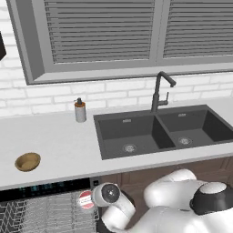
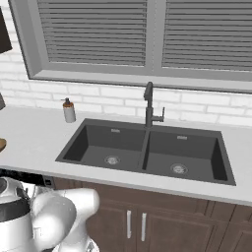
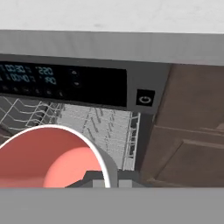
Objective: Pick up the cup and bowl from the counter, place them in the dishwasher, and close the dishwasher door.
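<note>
Simulated kitchen, seen from behind a white robot arm. A long pale counter [image 1: 59, 141] runs under a grey-framed window w/ closed blinds [image 1: 100, 27] and a white brick wall. A dark double sink [image 1: 159, 129] is set into the counter, w/ a dark tap [image 1: 159, 91] rising behind its centre divider. A grey soap dispenser [image 1: 80, 110] w/ dark pump stands on the counter just left of the sink, near the wall.

The bowl [image 1: 27, 161], shallow and tan-brown, sits on the counter well left of the sink, near the front edge. In the right base view just a sliver of it shows at the left edge [image 2: 2, 144].

Below the counter the dishwasher [image 1: 45, 186] is open: black control strip w/ blue-green marks up top, silver wire rack [image 1: 50, 211] below. In the hand view the strip [image 3: 61, 83] and rack [image 3: 105, 127] sit straight ahead, brown cabinets [image 3: 188, 131] beside them to the right.

The arm bends low at the dishwasher's right side. The cup [image 1: 86, 200], white w/ red-pink inside, is at the end of the arm, over the rack's right part, just under the control strip. In the hand view the cup [image 3: 48, 157] sits lower left, mouth toward the camera, right against the gripper [image 3: 107, 180]. Jaws are mostly hidden; can't tell if they're clamped on the cup or apart.
</note>
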Tool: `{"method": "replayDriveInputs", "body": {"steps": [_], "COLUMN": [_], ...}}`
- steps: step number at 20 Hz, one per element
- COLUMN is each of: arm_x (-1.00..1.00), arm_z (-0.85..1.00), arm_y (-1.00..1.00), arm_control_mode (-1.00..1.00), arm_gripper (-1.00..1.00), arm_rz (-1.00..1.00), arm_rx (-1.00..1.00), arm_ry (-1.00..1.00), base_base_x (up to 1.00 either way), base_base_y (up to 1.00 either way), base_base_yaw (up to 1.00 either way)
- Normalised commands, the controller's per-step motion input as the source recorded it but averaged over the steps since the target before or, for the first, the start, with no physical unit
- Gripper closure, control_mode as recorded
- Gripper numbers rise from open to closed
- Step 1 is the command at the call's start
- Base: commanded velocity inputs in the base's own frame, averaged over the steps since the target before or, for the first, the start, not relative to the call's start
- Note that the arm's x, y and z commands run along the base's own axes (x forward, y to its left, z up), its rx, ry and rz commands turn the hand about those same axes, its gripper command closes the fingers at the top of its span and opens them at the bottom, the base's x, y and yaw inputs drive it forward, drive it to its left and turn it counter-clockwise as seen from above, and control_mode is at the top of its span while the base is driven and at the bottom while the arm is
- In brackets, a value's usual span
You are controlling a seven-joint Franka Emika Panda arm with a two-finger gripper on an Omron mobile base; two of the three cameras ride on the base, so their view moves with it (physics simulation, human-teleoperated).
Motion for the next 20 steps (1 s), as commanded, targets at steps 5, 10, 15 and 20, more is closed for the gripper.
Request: {"method": "replayDriveInputs", "body": {"steps": [5, 10, 15, 20], "arm_x": [0.18, 0.31, 0.23, 0.08], "arm_z": [-0.29, -0.17, -0.23, -0.31], "arm_y": [0.31, 0.24, 0.30, 0.34], "arm_control_mode": [-1.00, -1.00, -1.00, -1.00], "arm_gripper": [1.00, 1.00, 1.00, 1.00], "arm_rz": [0.00, 0.00, 0.00, 0.00], "arm_rx": [-0.02, 0.00, 0.00, 0.00], "arm_ry": [-0.06, 0.00, 0.00, 0.00], "base_base_x": [0.00, 0.00, 0.00, 0.00], "base_base_y": [0.00, 0.00, 0.00, 0.00], "base_base_yaw": [0.00, 0.00, 0.00, 0.00]}}
